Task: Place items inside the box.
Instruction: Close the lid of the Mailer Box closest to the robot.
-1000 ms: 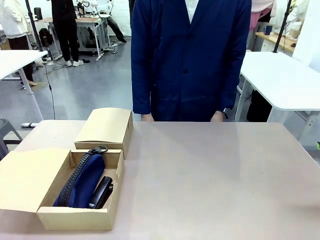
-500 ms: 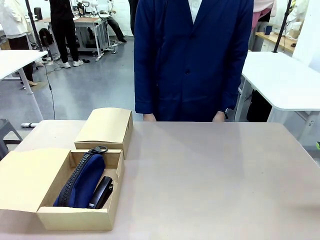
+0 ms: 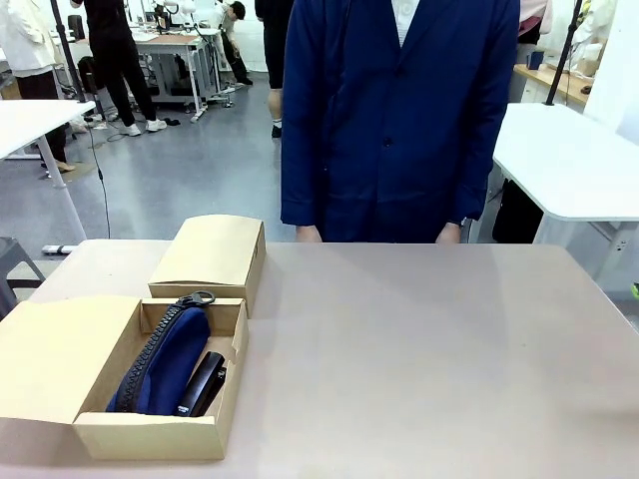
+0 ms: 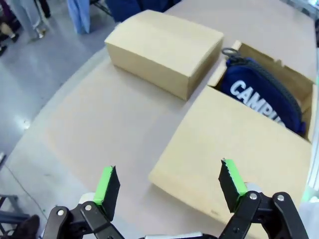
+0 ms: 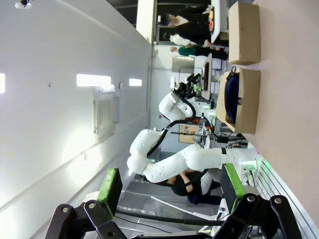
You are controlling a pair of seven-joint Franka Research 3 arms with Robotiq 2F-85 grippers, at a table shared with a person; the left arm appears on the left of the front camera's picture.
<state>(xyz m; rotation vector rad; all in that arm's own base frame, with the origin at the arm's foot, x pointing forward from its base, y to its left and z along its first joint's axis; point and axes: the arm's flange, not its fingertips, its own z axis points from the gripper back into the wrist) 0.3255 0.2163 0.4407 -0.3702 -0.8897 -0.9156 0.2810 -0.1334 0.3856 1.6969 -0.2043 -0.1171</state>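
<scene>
Two items already lie inside your larger shallow brown cardboard box [image 3: 160, 434] at the table's near left: the navy zip pencil case [image 3: 165, 364] lettered "CAMPUS" along the left side, and the slim black stapler [image 3: 203, 383] just beside it on the right, apparently touching it. Your box's wide flap lid [image 3: 50, 359] lies open, folded out to the left. You can see the smaller closed brown cardboard box [image 3: 212, 254] just behind it, up against its far wall. Your left gripper [image 4: 169, 186] hangs above the open flap with its jaws spread wide and nothing between them. Your right gripper [image 5: 172, 186] is likewise released and empty, turned sideways toward the room. A person in a dark blue coat [image 3: 399, 110] stands at the far edge of the grey table [image 3: 419, 359].
</scene>
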